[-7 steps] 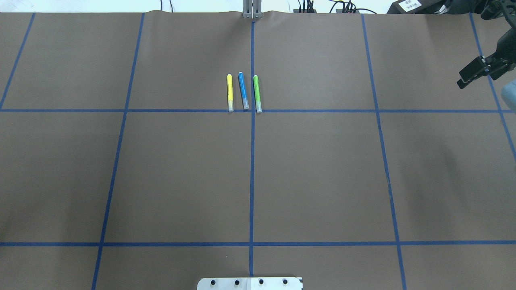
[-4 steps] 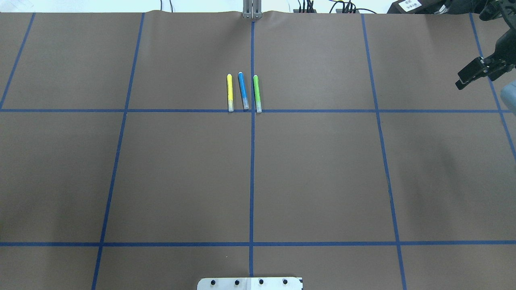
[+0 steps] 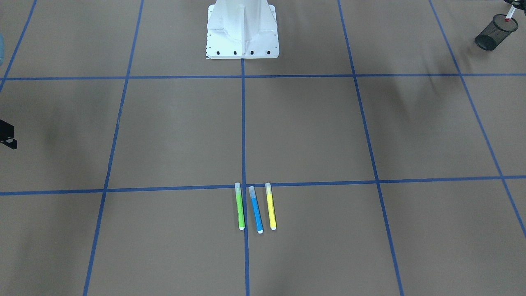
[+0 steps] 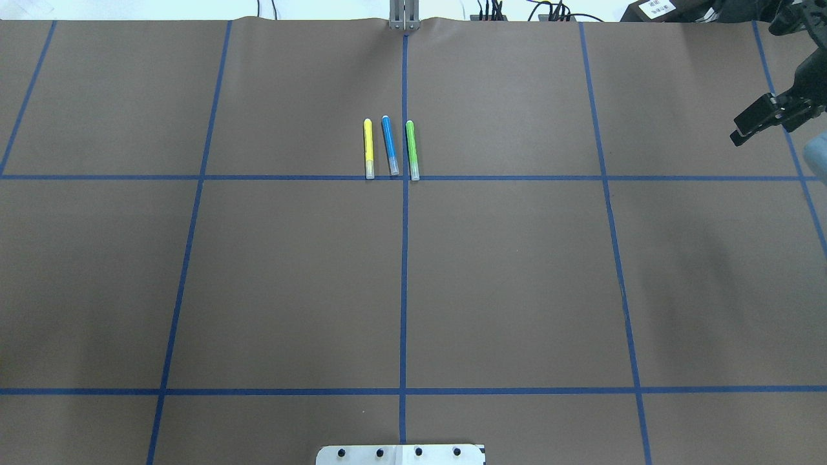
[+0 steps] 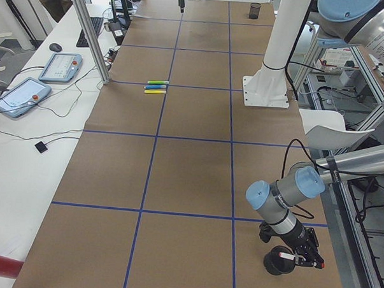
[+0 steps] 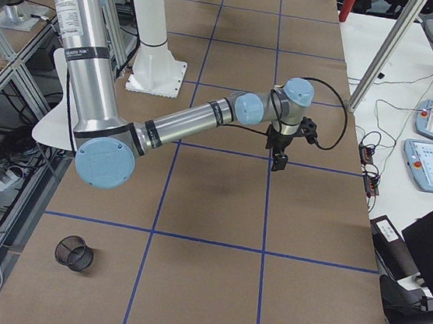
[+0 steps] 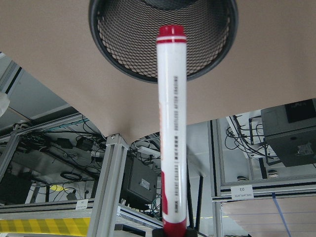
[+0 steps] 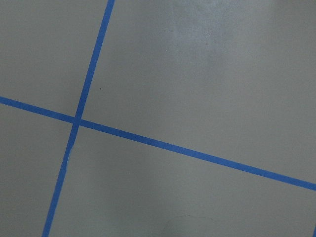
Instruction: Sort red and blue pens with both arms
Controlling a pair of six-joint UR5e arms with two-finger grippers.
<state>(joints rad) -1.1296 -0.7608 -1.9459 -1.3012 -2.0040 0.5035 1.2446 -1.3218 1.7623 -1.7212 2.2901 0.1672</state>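
Left wrist view: the red-capped marker (image 7: 172, 128) runs off the lower edge, grip point unseen. The mesh cup (image 7: 113, 54) has its rim clipped at the top. Overhead: the right gripper (image 4: 738, 135) has its arm cut by the right edge, finger gap unresolvable. Left side view: the left gripper (image 5: 305, 260) is too small to read.

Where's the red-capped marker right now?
In the left wrist view, the red-capped marker is held by the left gripper, its cap pointing at the mouth of the black mesh cup, far out on the robot's left.
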